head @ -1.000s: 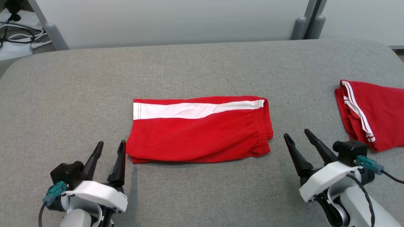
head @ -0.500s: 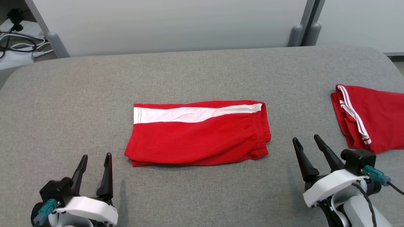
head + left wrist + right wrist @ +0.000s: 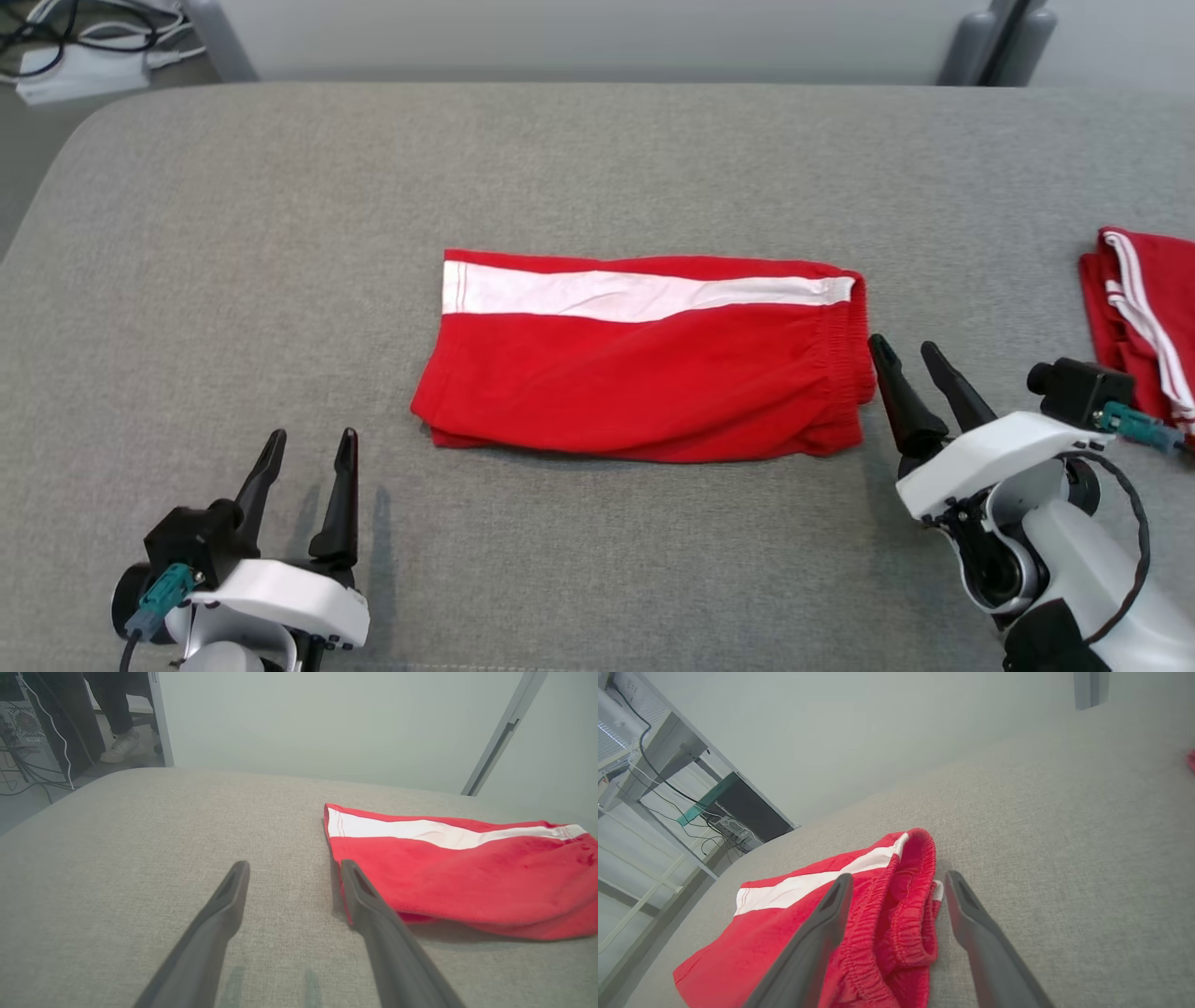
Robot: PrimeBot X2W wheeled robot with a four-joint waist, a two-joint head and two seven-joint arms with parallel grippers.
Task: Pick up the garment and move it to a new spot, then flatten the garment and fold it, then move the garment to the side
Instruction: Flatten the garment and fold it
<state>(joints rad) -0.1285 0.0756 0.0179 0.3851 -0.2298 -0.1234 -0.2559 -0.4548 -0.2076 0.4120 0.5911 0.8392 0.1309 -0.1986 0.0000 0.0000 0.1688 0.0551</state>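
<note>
As laid out now, garment [image 3: 644,359]: red shorts, folded flat, near the middle of the table [image 3: 597,159], held by neither gripper.
Long axis: runs from 9 o'clock to 3 o'clock across the head view, with the 3 o'clock end a touch toward 6 o'clock.
Pointing: elastic waistband [image 3: 840,364] toward 3 o'clock, leg hem toward 9 o'clock, white stripe [image 3: 635,294] along the 12 o'clock edge.
Left gripper [image 3: 313,434]: fingers spread wide with nothing between them; at 7 o'clock of the garment, near the hem corner, apart from the cloth, tips toward 12 o'clock.
Right gripper [image 3: 902,343]: fingers spread wide, holding nothing; just beside the waistband at 3 o'clock, tips toward 11 o'clock; contact with the cloth cannot be told.
Surface: grey woven covering, rounded corner at 10 o'clock.
Second garment [image 3: 1134,308]: red with thin white stripes, at 3 o'clock, well apart from the shorts, cut by the view's edge.
Room: pale wall panel [image 3: 597,37] at 12 o'clock, grey post [image 3: 990,42] at 1 o'clock, cables [image 3: 75,28] on the floor at 11 o'clock; in the left wrist view, a person's white shoe [image 3: 120,746] and a computer tower [image 3: 23,728] beyond the table.
</note>
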